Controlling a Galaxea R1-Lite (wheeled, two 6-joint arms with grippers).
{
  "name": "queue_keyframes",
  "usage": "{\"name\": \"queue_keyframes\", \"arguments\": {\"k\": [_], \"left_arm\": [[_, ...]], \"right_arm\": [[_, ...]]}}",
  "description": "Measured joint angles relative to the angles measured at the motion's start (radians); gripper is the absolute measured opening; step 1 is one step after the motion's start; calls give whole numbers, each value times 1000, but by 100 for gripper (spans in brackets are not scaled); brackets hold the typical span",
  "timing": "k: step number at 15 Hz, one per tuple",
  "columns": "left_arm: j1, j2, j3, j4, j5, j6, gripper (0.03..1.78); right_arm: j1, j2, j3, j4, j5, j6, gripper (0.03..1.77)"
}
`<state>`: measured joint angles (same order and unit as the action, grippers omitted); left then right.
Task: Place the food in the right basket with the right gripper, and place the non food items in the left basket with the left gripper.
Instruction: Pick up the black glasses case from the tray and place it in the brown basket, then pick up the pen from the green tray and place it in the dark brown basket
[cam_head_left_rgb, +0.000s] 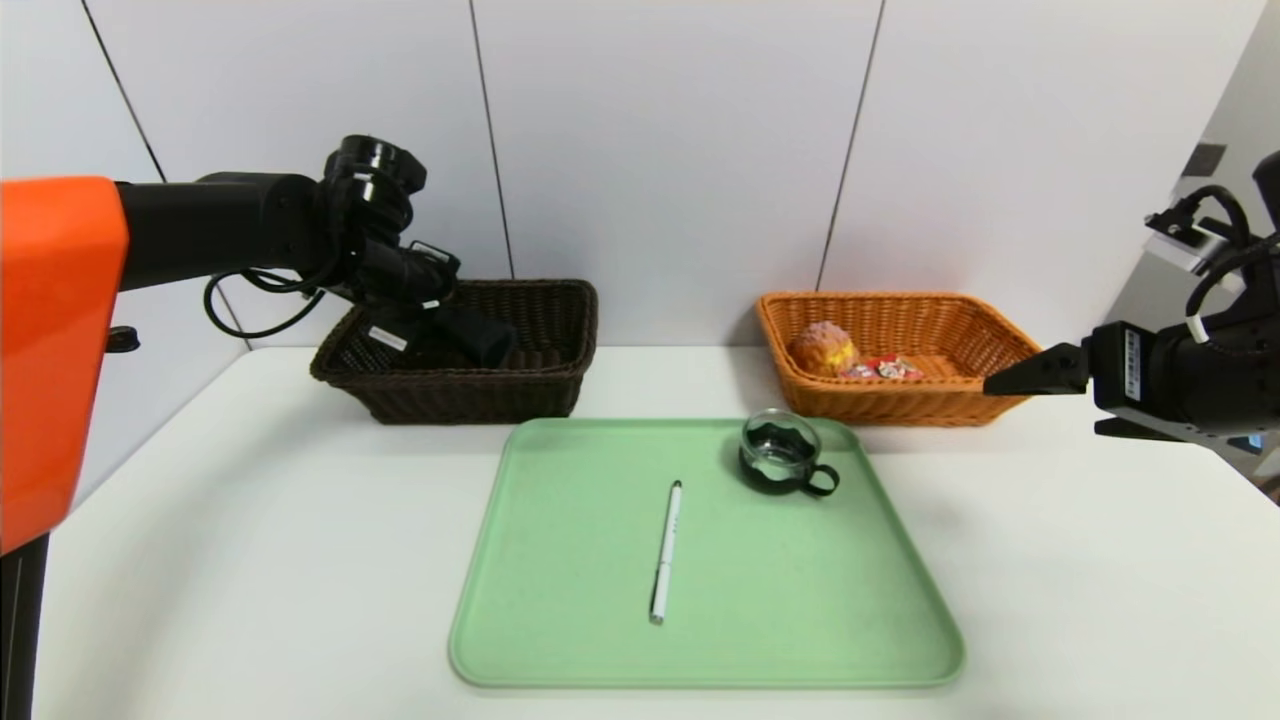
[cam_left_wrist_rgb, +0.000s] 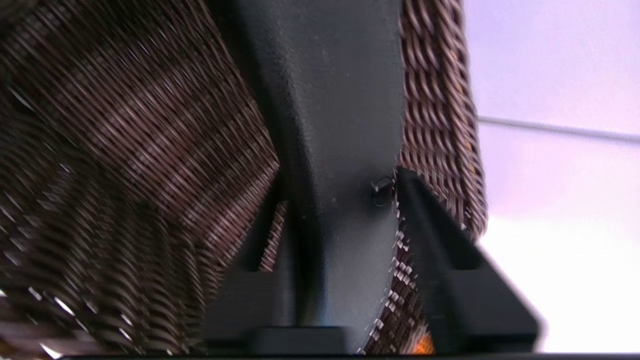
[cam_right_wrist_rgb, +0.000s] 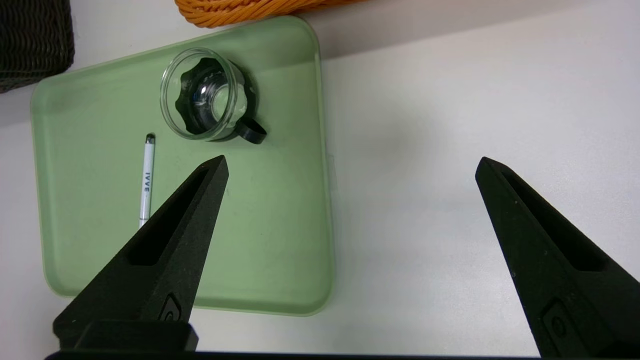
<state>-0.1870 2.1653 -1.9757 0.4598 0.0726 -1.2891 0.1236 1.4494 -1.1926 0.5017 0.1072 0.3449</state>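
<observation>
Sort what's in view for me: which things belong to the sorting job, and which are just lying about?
Part of the job:
- black fabric pouch, in the dark brown wicker basket at the left end effector
- white pen
- glass cup
- bun and red-and-white wrapped sweets, in the orange wicker basket

Just lying about:
- green tray

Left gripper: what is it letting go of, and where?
The left gripper, inside the dark basket, has the black pouch between its fingers, and is letting go of it.

Black pouch inside dark basket, left of tray. White pen flat mid-tray; glass cup upright, far-right corner. Bun, red-and-white wrapped sweets inside orange basket, behind tray.
</observation>
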Motion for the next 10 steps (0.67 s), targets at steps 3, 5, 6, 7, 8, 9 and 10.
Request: {"name": "queue_keyframes", "arguments": {"k": [3,5,6,7,8,9,10], "left_arm": [[-1,3,0,-4,-1,2,112],[-1,-4,0,-3,8,17,126],[-6,-19,0,-2,22,43,131],[-22,-41,0,-2,45,83,136],[-56,-69,0,-1,75,142,140],[-94,-95,1,0,103,219,144],[-136,-120,6,2,133,307,147]], "right_arm": [[0,-3,8,-1,0,1,171],[-1,-4,9,-1,1,8,171],[-1,-4,9,-1,0,12,171],[-1,-4,11,0,-1,20,171],[0,-5,14,2,-2,33,171],[0,-5,16,1,-2,46,171],[0,-5,17,1,-3,51,171]]}}
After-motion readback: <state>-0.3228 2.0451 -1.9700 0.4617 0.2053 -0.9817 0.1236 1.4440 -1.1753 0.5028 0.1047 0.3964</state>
